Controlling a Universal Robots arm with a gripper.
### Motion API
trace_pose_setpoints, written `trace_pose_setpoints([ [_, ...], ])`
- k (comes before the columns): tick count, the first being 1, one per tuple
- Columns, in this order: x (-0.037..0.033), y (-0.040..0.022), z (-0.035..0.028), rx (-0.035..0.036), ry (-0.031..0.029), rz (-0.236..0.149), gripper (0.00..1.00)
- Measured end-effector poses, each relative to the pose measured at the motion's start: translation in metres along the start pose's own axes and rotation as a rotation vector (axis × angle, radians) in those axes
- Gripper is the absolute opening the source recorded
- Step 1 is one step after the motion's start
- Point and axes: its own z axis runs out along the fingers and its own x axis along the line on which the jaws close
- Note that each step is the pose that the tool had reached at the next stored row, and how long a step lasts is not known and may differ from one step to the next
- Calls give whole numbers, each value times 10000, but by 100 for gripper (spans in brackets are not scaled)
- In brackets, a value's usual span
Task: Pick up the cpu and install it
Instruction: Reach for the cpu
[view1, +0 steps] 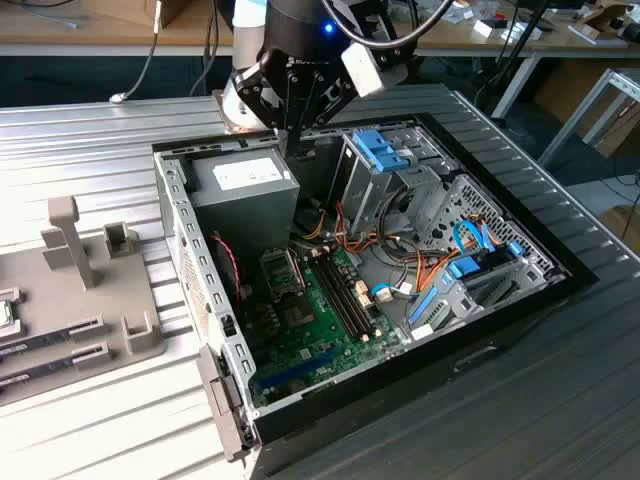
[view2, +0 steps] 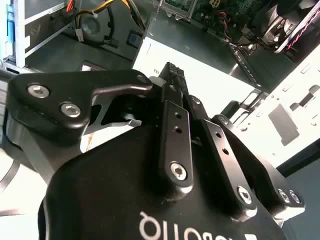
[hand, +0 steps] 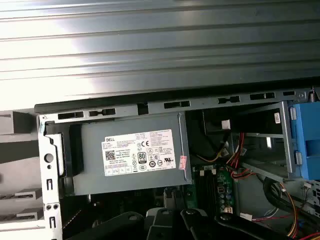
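- Two black fingers (view1: 290, 142) point down over the open computer case (view1: 185, 230). In the second wrist view we see the fingers (view2: 172, 85) pressed together at the tips.
- Right beneath the fingers sits the grey power supply (view1: 245, 195), in a corner of the case. We cannot tell whether the tips touch it.
- Well apart from the fingers, toward the exterior view's left, the cpu (view1: 5, 312) lies on a grey holder (view1: 100, 310) on the bench (view1: 90, 130), cut by the picture's edge.
- Near the cpu, two memory sticks (view1: 55, 329) lie on the same holder.
- Lower than the fingers and in front of the power supply, we see the green motherboard (view1: 320, 325) with its metal-framed socket (view1: 282, 270).
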Motion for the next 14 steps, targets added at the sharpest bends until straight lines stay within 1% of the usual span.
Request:
trace_pose_setpoints([
  [5, 45, -4, -1, 0, 0, 0, 11],
  [14, 92, -7, -2, -1, 0, 0, 11],
])
